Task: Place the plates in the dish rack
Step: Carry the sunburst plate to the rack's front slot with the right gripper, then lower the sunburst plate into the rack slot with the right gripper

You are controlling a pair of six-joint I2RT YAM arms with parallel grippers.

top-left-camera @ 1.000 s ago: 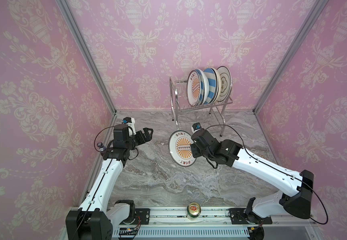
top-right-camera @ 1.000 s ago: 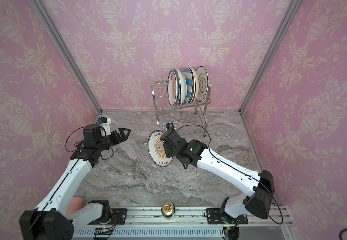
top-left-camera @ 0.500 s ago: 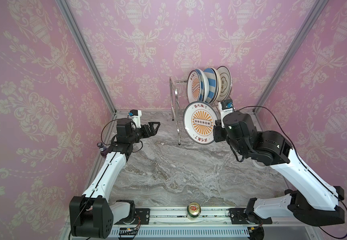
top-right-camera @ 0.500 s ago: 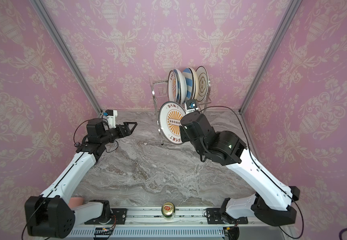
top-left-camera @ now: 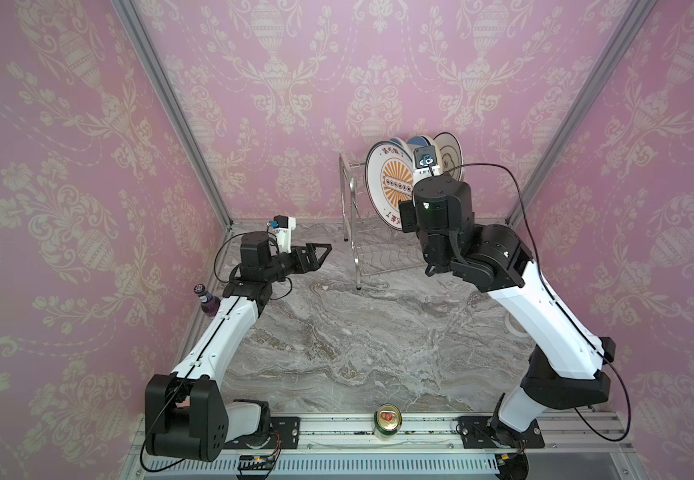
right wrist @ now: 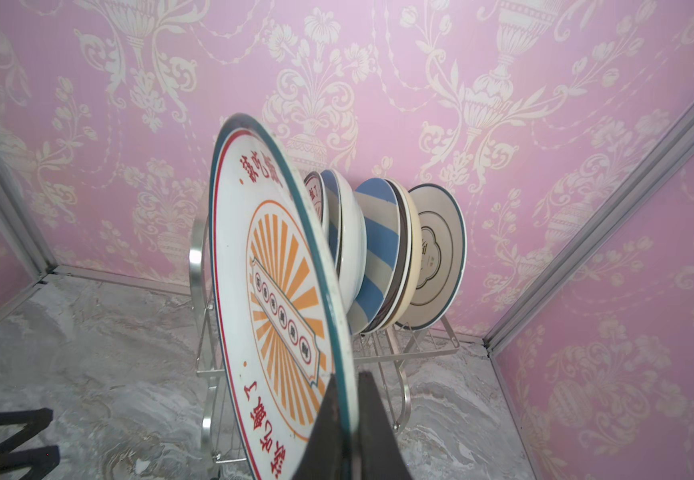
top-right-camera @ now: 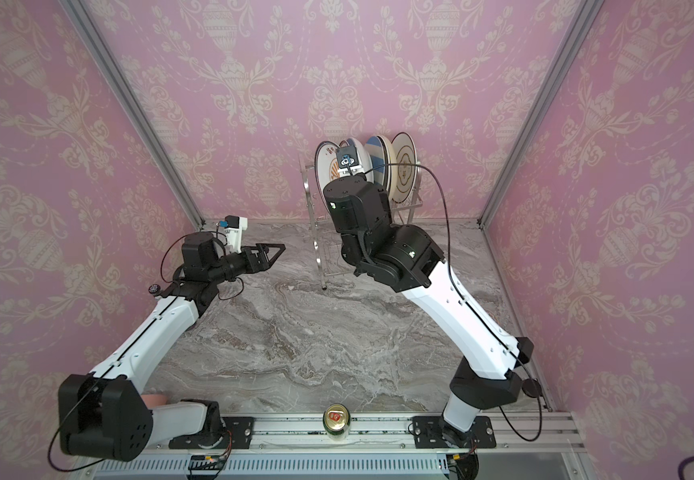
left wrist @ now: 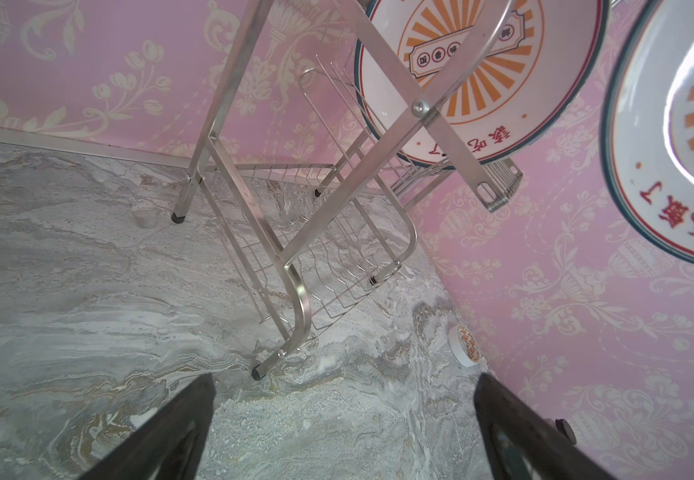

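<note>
**The right gripper [right wrist: 349,386] brings the sunburst plate [right wrist: 270,299] on edge to the dish rack [right wrist: 195,266]**

The right gripper is pinched tight on the rim of the sunburst plate. It holds the plate upright with its face roughly parallel to the racked plates [right wrist: 378,249], apparently so the plate can drop edge-first into a wire slot rather than lie flat. The plate hangs in the air just beside the end of the upper tier that faces the left arm, and it touches no wire that I can see. The dish rack stands at the back edge of the table [top-left-camera: 337,332], right of middle, and its lower tier is bare. The left gripper [top-left-camera: 321,257] hovers over the back-left part of the table with jaws wide and nothing in them. It points toward the rack but is well apart from it, probably to leave the approach free.
</note>
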